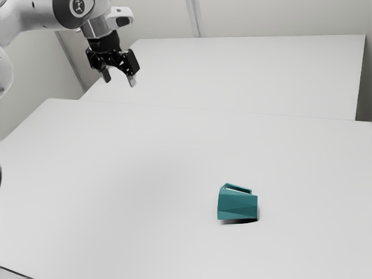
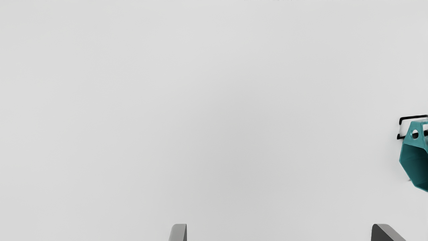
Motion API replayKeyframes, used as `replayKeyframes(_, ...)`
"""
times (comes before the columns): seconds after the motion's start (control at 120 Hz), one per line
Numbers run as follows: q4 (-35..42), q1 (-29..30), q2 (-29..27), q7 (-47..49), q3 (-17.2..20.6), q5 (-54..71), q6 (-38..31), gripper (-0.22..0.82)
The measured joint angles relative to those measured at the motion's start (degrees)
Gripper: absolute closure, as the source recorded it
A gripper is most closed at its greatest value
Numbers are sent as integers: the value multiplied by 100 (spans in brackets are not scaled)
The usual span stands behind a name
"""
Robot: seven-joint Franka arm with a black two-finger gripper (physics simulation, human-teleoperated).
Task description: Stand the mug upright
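Mug [image 1: 237,206], teal, on its side, handle [image 1: 238,188] uppermost.
Lies on surface [image 1: 116,174], well apart from the raised gripper [image 1: 119,80], toward the exterior view's right and nearer that camera; axis roughly across that view, mouth gripperward. Fingers apart, empty.

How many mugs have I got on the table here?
1. The teal mug lies on its side on the white table, away from the raised, open gripper, toward the exterior view's right.
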State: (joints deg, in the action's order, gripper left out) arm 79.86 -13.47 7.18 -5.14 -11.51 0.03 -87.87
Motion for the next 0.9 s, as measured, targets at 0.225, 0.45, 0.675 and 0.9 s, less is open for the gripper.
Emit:
replayKeyframes(0.225, 182, 18, -3, 63, 27, 25, -307, 0)
replayKeyframes(0.45, 1884, -9, -740, 216, 28, -87, -1128, 0)
replayKeyframes(0.675, 3784, 51, -1627, 473, 275, -531, -2503, 0)
replayKeyframes(0.9, 5320, 17, -2372, 1124, 828, -1101, -3634, 0)
